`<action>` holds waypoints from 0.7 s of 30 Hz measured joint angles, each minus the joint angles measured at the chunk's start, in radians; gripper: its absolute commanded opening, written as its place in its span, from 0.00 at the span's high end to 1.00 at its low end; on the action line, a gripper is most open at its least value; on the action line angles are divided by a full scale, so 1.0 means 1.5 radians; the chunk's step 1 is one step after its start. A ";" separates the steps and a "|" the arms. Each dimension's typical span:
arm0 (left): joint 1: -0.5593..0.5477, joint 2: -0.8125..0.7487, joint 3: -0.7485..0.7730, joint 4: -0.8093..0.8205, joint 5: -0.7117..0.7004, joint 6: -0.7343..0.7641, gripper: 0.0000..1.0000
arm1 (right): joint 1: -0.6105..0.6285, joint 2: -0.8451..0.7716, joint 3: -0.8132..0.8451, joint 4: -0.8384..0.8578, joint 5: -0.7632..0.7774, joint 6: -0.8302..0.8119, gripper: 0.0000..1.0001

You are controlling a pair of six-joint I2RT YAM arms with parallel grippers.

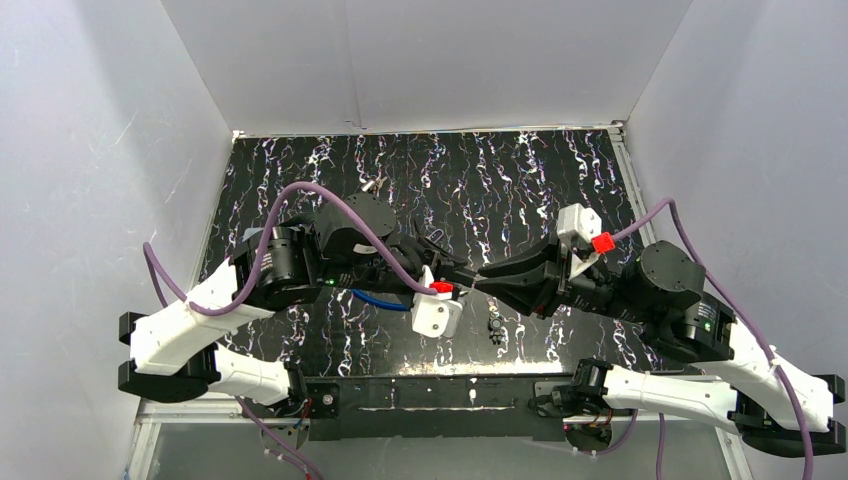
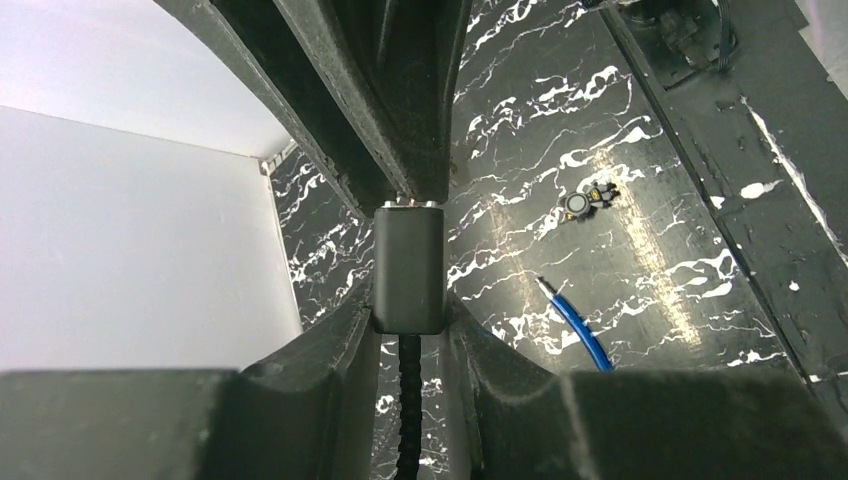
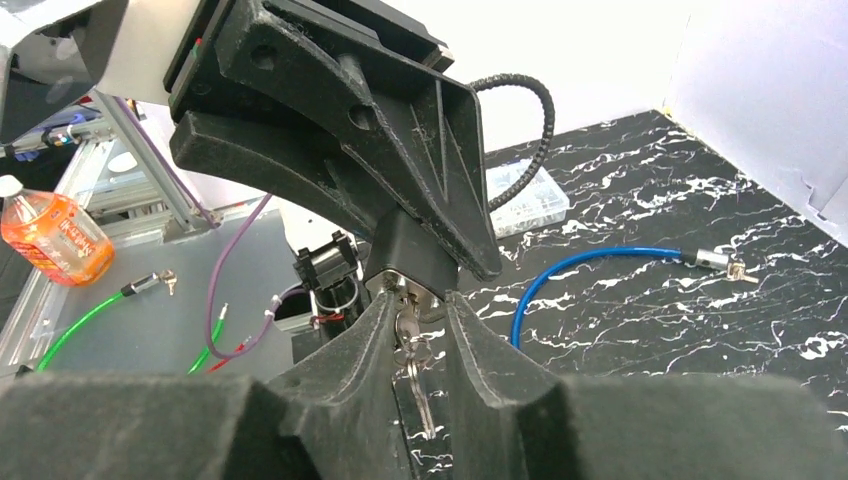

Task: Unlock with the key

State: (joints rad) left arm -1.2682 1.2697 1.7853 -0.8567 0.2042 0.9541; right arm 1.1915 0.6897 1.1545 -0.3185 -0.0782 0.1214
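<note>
Beyond lock [image 3: 412, 262], illegible bottle [image 3: 55, 236] label

The key [image 3: 408, 338] blade is buried in the lock [image 3: 415, 255]; the speck [image 1: 494, 326] on the counter [image 1: 560, 180], at its five o'clock, is too small to name.

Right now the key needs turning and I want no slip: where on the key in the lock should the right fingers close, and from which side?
On the key at its bow, the short part showing below the lock body that the left fingers hold. Come end-on, along the key's axis, one finger each side, above the dangling spare key, which would swing.
</note>
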 measured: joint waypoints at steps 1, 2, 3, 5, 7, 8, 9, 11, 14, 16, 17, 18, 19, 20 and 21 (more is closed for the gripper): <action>0.000 0.000 0.000 0.004 0.002 0.000 1.00 | 0.000 0.000 0.003 -0.002 -0.001 -0.003 0.74; -0.001 0.000 0.000 0.007 0.003 0.000 1.00 | 0.000 0.000 0.006 -0.004 -0.002 -0.006 0.76; -0.001 0.000 0.000 0.009 0.004 0.000 1.00 | 0.000 0.000 0.009 -0.008 -0.003 -0.009 0.78; -0.001 0.001 -0.001 0.012 0.004 -0.001 1.00 | 0.000 0.000 0.014 -0.017 -0.003 -0.015 0.81; -0.001 0.001 -0.003 0.012 0.004 -0.002 1.00 | 0.000 0.001 0.017 -0.028 -0.001 -0.019 0.84; -0.001 0.001 -0.004 0.012 0.003 -0.003 1.00 | 0.000 0.001 0.019 -0.033 -0.001 -0.021 0.86; -0.001 0.001 -0.005 0.013 0.003 -0.002 1.00 | 0.000 0.001 0.019 -0.036 -0.002 -0.023 0.89; -0.001 0.002 -0.007 0.013 0.003 -0.002 1.00 | 0.001 0.001 0.020 -0.042 -0.002 -0.026 0.95; -0.001 0.005 -0.007 0.011 0.002 -0.002 1.00 | 0.001 0.001 0.020 -0.047 -0.001 -0.030 0.99; -0.001 0.006 -0.007 0.010 0.001 -0.002 1.00 | 0.001 0.001 0.020 -0.049 0.000 -0.030 0.99; -0.001 0.007 -0.007 0.010 0.000 -0.001 1.00 | 0.001 0.000 0.020 -0.050 0.002 -0.030 0.99; -0.001 0.007 -0.007 0.010 -0.001 0.001 1.00 | 0.001 0.000 0.020 -0.051 0.004 -0.030 0.99; -0.001 0.008 -0.007 0.010 -0.002 0.002 1.00 | 0.001 -0.001 0.019 -0.051 0.006 -0.029 0.99; -0.001 0.009 -0.007 0.011 -0.002 0.004 1.00 | 0.001 -0.003 0.018 -0.051 0.008 -0.028 0.99; -0.002 0.009 -0.007 0.012 -0.002 0.007 1.00 | 0.001 -0.005 0.017 -0.050 0.010 -0.026 0.99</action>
State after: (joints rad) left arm -1.2705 1.2836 1.7744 -0.8380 0.2010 0.9644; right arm 1.1934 0.6823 1.1801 -0.3941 -0.0624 0.0828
